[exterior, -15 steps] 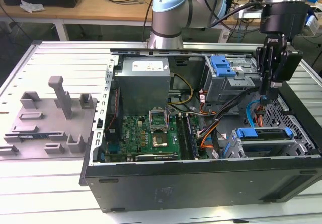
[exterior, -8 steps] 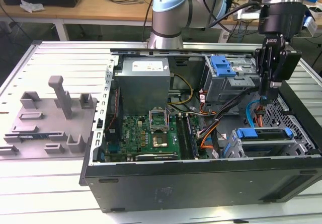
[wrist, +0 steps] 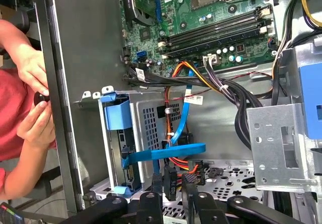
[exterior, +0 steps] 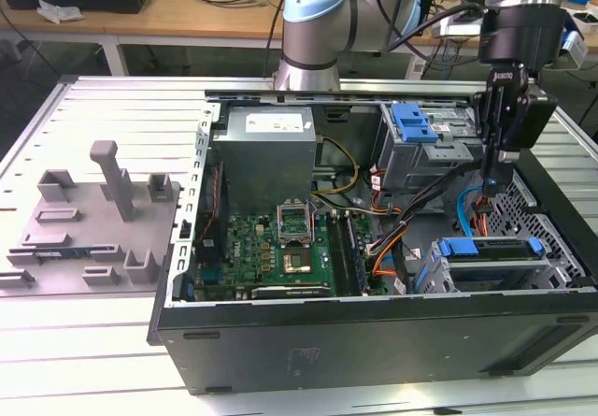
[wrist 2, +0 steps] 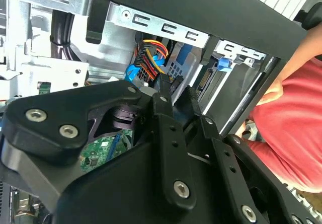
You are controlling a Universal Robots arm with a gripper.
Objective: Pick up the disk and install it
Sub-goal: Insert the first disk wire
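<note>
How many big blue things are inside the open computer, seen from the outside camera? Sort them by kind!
Blue plastic latch: 1
Blue-framed disk: 1
Blue cable: 1
Total: 3

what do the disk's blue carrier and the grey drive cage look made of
The disk carrier: blue plastic, it seems; uniform colour, soft sheen, moulded ends. The drive cage: bare sheet metal, likely steel; dull grey, punched holes, folded edges.
</note>
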